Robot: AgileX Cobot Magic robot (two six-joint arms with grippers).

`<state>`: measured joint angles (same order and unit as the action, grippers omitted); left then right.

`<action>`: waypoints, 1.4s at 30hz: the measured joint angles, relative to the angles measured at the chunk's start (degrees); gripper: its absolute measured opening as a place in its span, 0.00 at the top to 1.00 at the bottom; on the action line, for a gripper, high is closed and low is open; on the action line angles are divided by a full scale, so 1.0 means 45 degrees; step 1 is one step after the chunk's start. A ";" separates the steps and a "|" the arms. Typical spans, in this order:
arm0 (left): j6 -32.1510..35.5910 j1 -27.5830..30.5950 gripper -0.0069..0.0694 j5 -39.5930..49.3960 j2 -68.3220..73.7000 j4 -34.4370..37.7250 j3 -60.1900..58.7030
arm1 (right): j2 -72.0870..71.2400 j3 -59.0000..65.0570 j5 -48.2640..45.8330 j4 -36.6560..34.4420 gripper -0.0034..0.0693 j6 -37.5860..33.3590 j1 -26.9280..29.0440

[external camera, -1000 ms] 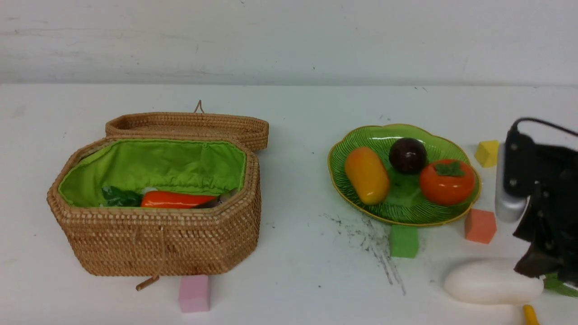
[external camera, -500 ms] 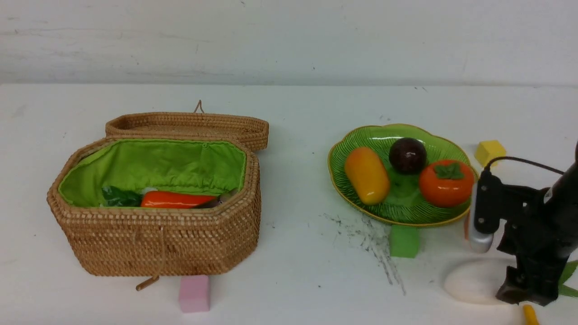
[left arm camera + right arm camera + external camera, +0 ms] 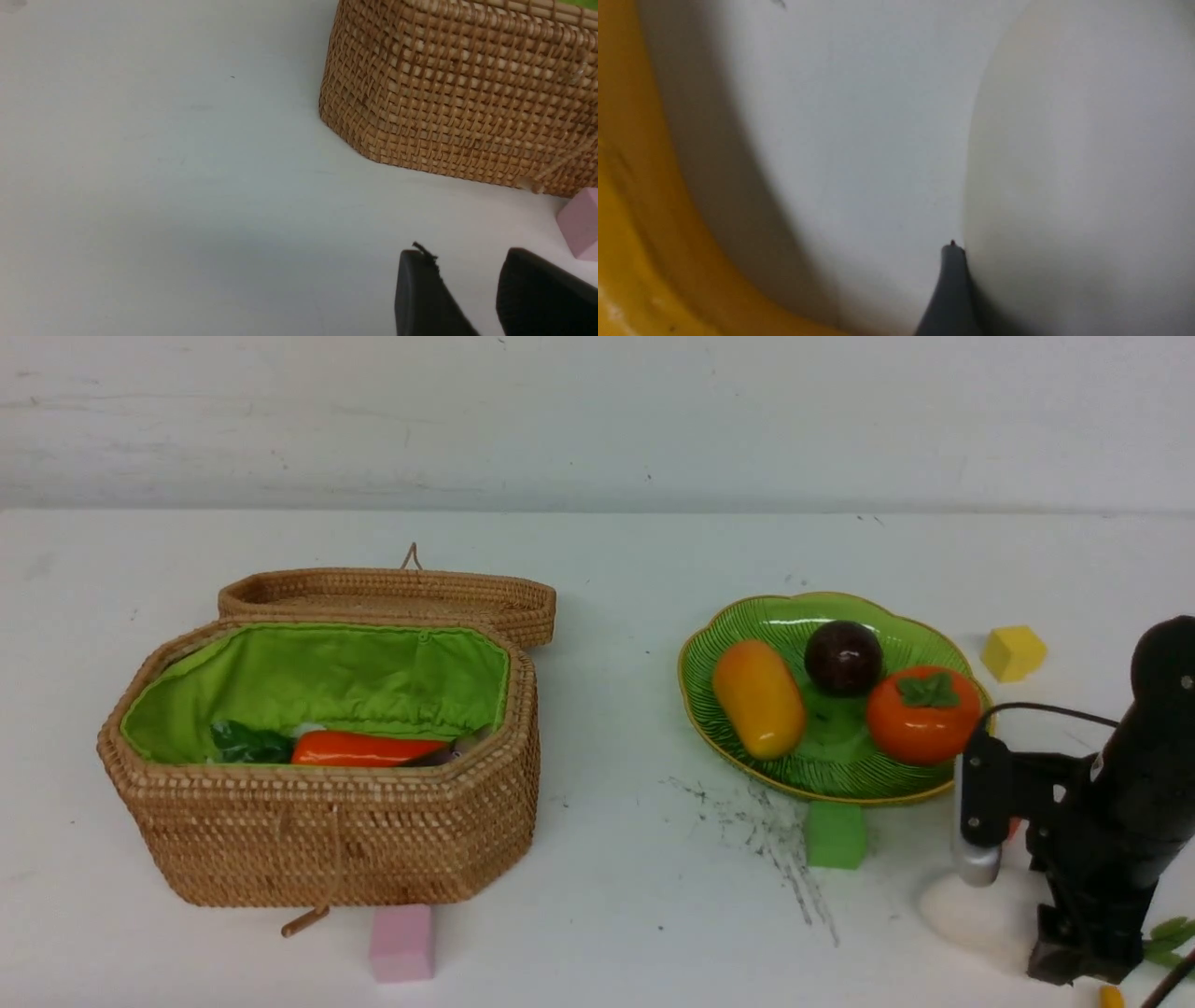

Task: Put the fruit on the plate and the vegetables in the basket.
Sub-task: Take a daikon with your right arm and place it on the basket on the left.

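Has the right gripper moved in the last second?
Yes. Against the yellow cube, the right gripper has dropped lower and shifted left, down at the white radish.

Basket [image 3: 327, 840] woven rattan, rough, w/ cloth lining [image 3: 327, 681]; plate [image 3: 845, 756] glossy, ribbed; table [image 3: 616, 663] matt.

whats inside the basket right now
A red vegetable and a dark green one show in the basket, against its green lining. A dark sliver sits at the red one's right end, too little to name. The front wall hides the floor and anything else there.
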<state>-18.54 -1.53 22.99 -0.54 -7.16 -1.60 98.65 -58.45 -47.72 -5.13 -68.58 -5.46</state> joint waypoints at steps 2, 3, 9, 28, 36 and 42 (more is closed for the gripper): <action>0.0000 0.0000 0.60 0.0000 0.0000 0.0000 0.0000 | -0.0580 -0.0329 -0.0492 -0.0099 0.20 0.0000 -0.0096; 0.0000 0.0000 0.60 0.0000 0.0000 0.0000 0.0000 | -0.0916 -0.0575 -0.0782 -0.0177 0.20 0.0000 -0.0251; 0.0000 0.0000 0.60 0.0000 0.0000 0.0000 0.0000 | -0.2125 -0.3154 -0.2388 -0.1103 0.20 0.0826 -0.2407; 0.0000 0.0000 0.60 0.0000 0.0000 0.0000 0.0000 | 0.6105 -1.5284 -0.0044 -0.5561 0.20 0.5398 -0.8159; 0.0000 0.0000 0.60 0.0000 0.0000 0.0000 0.0000 | 0.6839 -1.5438 0.0982 -0.5108 0.18 0.5624 -0.8368; 0.0000 0.0000 0.60 0.0000 0.0000 0.0000 0.0000 | 0.6827 -1.5480 0.0723 -0.5049 0.02 0.5685 -0.8369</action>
<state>-18.54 -1.53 22.99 -0.54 -7.16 -1.60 129.37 -128.11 -44.47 -27.84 -43.00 -43.12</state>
